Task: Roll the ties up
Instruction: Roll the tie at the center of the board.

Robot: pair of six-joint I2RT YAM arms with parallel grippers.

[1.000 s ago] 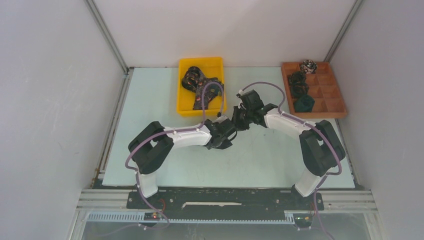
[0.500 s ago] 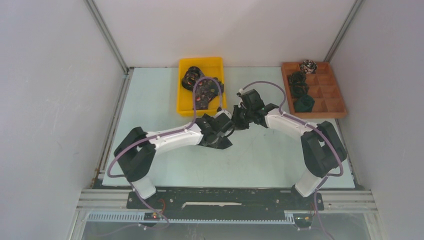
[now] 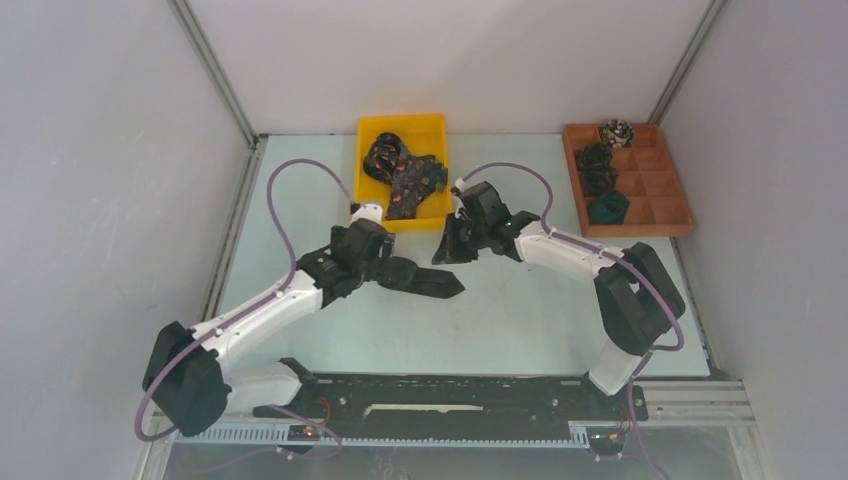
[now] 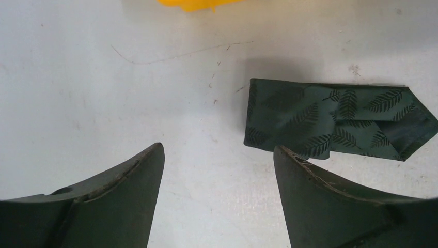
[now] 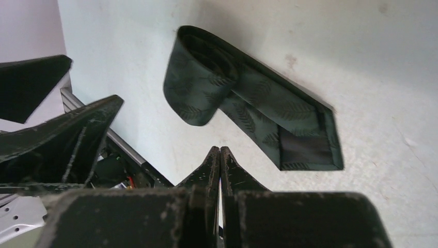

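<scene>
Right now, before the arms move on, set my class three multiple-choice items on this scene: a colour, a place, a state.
1. The plastic bin holding loose dark ties is: A red; B yellow; C blue.
2. The dark green leaf-patterned fabric tie lies: A in the bin; B on the pale table; C in a gripper.
3. The right gripper is: A wide open; B shut on the tie; C shut, holding nothing.
Key: 1B, its walls are bright yellow; 2B, it rests partly rolled on bare tabletop; 3C, its jaws meet, the tie lying apart.
</scene>
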